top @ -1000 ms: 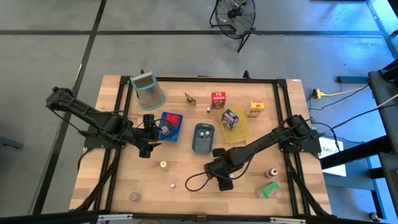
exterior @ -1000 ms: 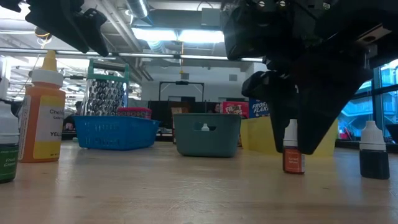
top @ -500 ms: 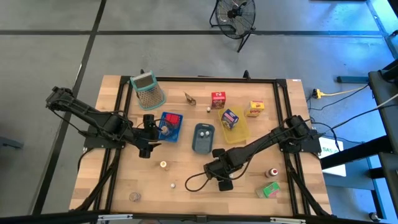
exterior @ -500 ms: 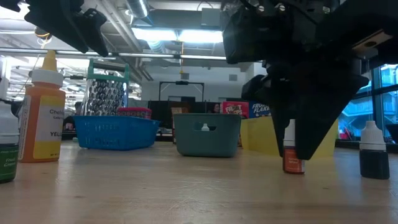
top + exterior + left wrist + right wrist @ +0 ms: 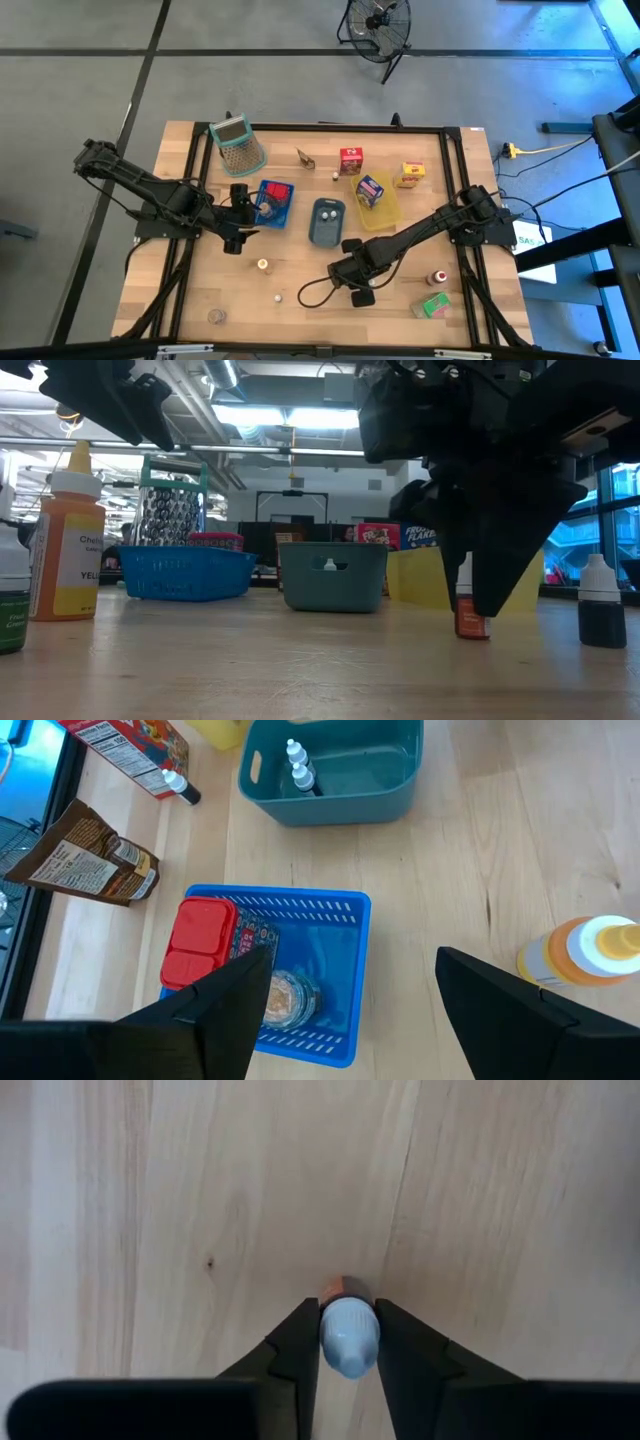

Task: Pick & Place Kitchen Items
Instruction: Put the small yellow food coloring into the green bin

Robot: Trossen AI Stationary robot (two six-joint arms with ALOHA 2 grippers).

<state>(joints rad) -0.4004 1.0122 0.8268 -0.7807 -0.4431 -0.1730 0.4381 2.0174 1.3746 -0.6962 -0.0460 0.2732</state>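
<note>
Bottle (image 5: 348,1332), small, white-capped over an orange-brown body, stands upright on the table (image 5: 200,1200) right between my right gripper's (image 5: 346,1342) fingers, which pinch its cap from above; my left gripper (image 5: 350,1010) hovers spread over the blue basket (image 5: 330,935), well apart.

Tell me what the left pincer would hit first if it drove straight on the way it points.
Probably the blue basket: the open left pincer looks down into it, over a red box and a round piece. Which of these comes first I cannot tell.
</note>
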